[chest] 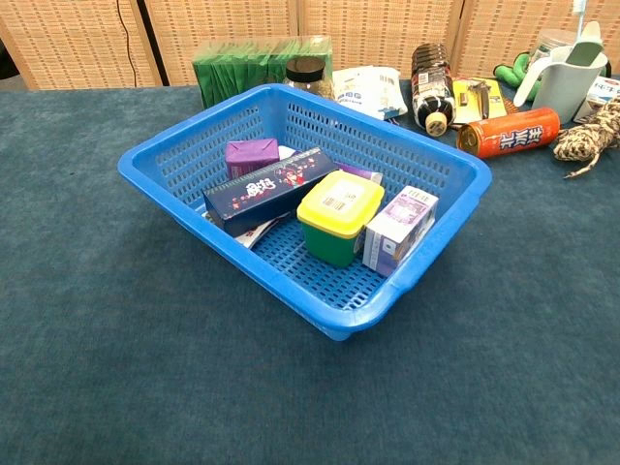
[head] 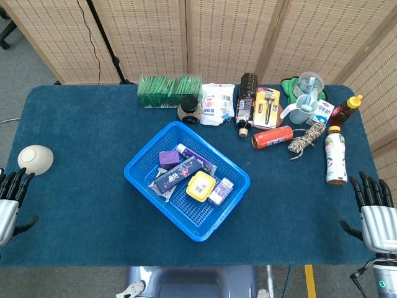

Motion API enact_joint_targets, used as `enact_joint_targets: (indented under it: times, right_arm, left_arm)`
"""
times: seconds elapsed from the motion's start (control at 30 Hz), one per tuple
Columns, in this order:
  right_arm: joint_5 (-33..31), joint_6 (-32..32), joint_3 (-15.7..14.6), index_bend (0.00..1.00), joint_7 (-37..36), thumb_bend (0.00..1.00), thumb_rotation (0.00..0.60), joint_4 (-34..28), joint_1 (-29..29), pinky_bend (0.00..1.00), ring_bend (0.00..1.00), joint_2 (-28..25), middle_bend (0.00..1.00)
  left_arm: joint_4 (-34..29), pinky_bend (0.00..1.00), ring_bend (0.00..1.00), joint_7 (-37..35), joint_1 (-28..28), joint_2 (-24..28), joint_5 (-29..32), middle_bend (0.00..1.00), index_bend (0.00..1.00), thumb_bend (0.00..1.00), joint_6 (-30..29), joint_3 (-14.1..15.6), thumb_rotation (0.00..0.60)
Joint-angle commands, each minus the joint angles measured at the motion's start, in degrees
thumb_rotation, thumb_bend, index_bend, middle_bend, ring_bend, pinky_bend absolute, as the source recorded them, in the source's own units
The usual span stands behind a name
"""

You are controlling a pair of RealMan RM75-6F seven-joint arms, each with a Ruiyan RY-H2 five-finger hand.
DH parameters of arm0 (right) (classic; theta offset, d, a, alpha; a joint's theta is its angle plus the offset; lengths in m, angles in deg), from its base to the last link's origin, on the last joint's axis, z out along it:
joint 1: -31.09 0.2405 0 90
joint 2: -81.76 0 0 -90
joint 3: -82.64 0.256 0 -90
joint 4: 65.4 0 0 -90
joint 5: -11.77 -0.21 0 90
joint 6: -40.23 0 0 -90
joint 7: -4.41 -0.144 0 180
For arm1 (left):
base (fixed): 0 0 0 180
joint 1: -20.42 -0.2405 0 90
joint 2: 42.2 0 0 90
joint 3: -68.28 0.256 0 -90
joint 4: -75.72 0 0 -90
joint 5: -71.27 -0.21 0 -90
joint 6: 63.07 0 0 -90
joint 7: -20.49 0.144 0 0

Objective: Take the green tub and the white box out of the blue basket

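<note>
The blue basket (head: 139,177) (chest: 441,242) sits mid-table. Inside it stands the green tub (chest: 332,242) with its yellow lid (head: 201,185). The white box (head: 220,190) (chest: 399,228), marked with purple, lies against the tub's right side by the basket wall. My left hand (head: 9,202) hovers at the table's left edge, fingers spread, holding nothing. At the right edge my right hand (head: 375,214) is likewise empty with its fingers apart. Both hands are far from the basket and absent from the chest view.
The basket also holds a long dark box (chest: 266,189), a small purple box (chest: 251,155) and other packets. A white bowl (head: 35,159) lies near my left hand. Bottles (head: 335,163), an orange can (chest: 508,132), rope (head: 305,139), a jug (chest: 567,82) and a green package (head: 169,91) line the back and right.
</note>
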Motion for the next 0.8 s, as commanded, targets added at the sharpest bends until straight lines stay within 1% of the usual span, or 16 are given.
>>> enact_joint_targets:
  times: [0.03,0.23,0.33,0.4,0.5,0.63,0.73,0.8]
  right_arm:
    - [-0.11,-0.18,-0.01,0.0,0.07,0.0,0.6,0.04,0.04,0.0,0.0,0.07,0.0]
    - [-0.03,-0.56,-0.17,0.0,-0.1,0.0,0.6,-0.28,0.11,0.0,0.0,-0.03,0.0]
    - [0.26,-0.56,-0.14,0.0,-0.31,0.0,0.6,-0.56,0.23,0.0,0.0,-0.14,0.0]
    - [0.33,-0.64,-0.12,0.0,-0.2,0.0,0.6,-0.63,0.32,0.0,0.0,-0.12,0.0]
    - [-0.08,-1.08,-0.02,0.0,-0.13,0.0,0.6,-0.63,0.48,0.0,0.0,-0.08,0.0]
    - [-1.02,-1.78,0.34,0.0,-0.06,0.0,0.6,-0.22,0.78,0.0,0.0,0.06,0.0]
    - [-1.58,-2.17,0.56,0.0,-0.24,0.0,0.6,0.04,0.96,0.0,0.0,0.14,0.0]
    - [-1.89,-2.65,0.63,0.0,-0.4,0.0,0.6,0.2,1.17,0.0,0.0,0.17,0.0]
  left_arm:
    - [-0.07,0.0,0.0,0.05,0.0,0.08,0.01,0.0,0.0,0.16,0.09,0.05,0.6]
    - [-1.61,0.0,0.0,-2.11,0.67,1.38,-0.61,0.0,0.0,0.16,1.72,0.56,0.6]
    - [-3.73,0.0,0.0,-2.67,2.47,3.69,-2.51,0.0,0.0,0.16,3.31,0.39,0.6]
    - [-5.94,0.0,0.0,-2.89,4.64,5.75,-3.48,0.0,0.0,0.16,5.36,-0.37,0.6]
    - [-10.11,0.0,0.0,-2.98,9.25,9.4,-3.27,0.0,0.0,0.16,10.52,-2.48,0.6]
    - [-13.83,0.0,0.0,-3.46,15.93,11.82,-2.67,0.0,0.0,0.17,18.02,-5.46,0.6]
    - [-15.71,0.0,0.0,-3.36,21.47,11.95,-1.22,0.0,0.0,0.17,25.25,-7.27,0.6]
    - [-16.0,0.0,0.0,-2.47,25.31,10.76,0.12,0.0,0.0,0.17,29.99,-8.48,0.6]
